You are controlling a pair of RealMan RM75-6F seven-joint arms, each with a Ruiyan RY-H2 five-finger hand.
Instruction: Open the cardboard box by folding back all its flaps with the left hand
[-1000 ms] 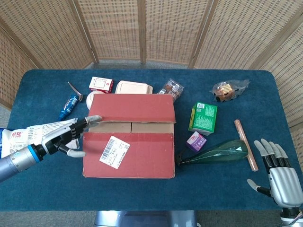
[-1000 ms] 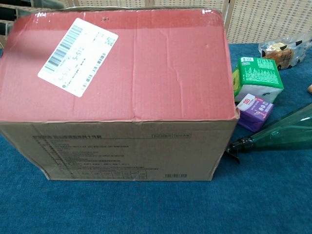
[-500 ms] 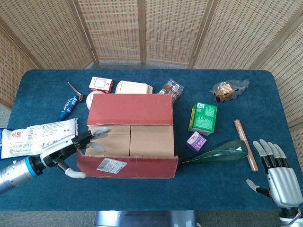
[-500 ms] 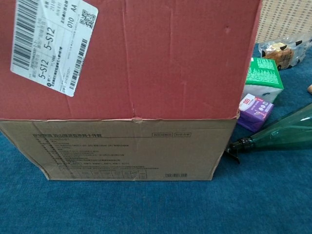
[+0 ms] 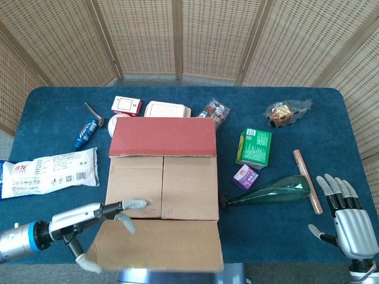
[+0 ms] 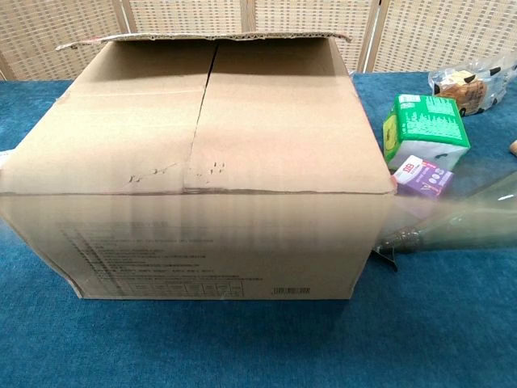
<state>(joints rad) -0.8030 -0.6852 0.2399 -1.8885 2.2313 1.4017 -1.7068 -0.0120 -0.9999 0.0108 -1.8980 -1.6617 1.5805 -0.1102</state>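
Left hand (image 5: 89, 228), one box (image 5: 163, 186), four flaps

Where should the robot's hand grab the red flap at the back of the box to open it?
Probably the red flap's free front edge, where it lies over the two inner flaps. The left hand could come from the box's left side, hook fingertips under that edge near the left corner and lift it backward; the hinge runs along the far side.

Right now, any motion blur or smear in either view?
Head view: the near flap folded toward the camera is soft along its front edge and the left hand is slightly smeared; the far red flap and table items are sharp. Chest view: the box front shows ghosted streaks and the green bottle is washed out.
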